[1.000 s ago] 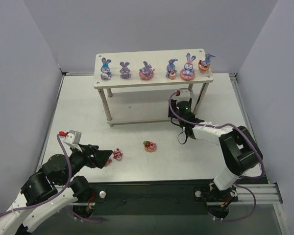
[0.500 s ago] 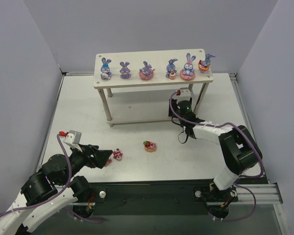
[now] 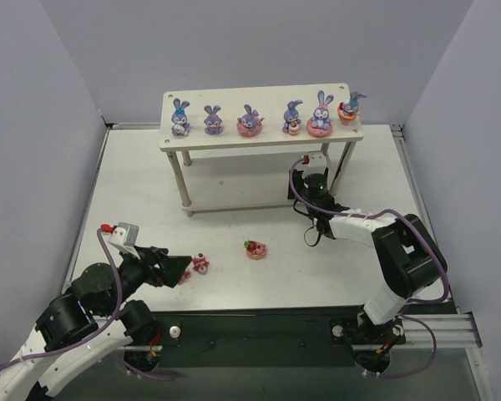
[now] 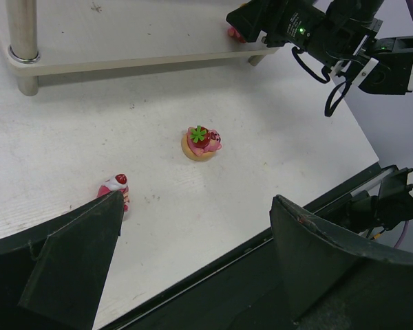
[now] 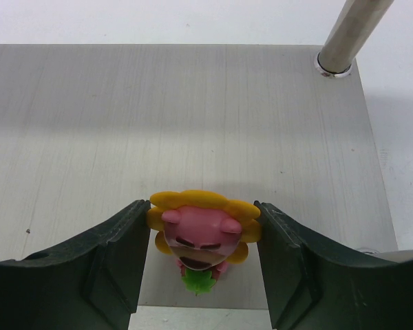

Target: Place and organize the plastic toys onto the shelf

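Note:
The shelf (image 3: 234, 98) holds several purple-blue bunnies, such as one at the left (image 3: 180, 117), in a row on its top board. My right gripper (image 3: 305, 173) reaches under the top board at the right end. In the right wrist view it (image 5: 203, 213) is shut on a pink and yellow cake-like toy (image 5: 199, 230) that stands on the lower board (image 5: 193, 103). My left gripper (image 4: 196, 199) is open and empty, well above the table. A small pink toy with a red top (image 4: 115, 187) sits by its left finger. A cake piece with a green leaf (image 4: 201, 141) lies further out.
In the top view the three loose toys, two small pink ones (image 3: 200, 264) and the cake piece (image 3: 255, 249), lie on the white table in front of the shelf. A round shelf leg (image 5: 347, 34) stands just behind the right gripper. The black front rail (image 3: 259, 322) runs along the table's near edge.
The right wrist has shifted very slightly at the shelf. The left arm and the toys on the table have not moved.

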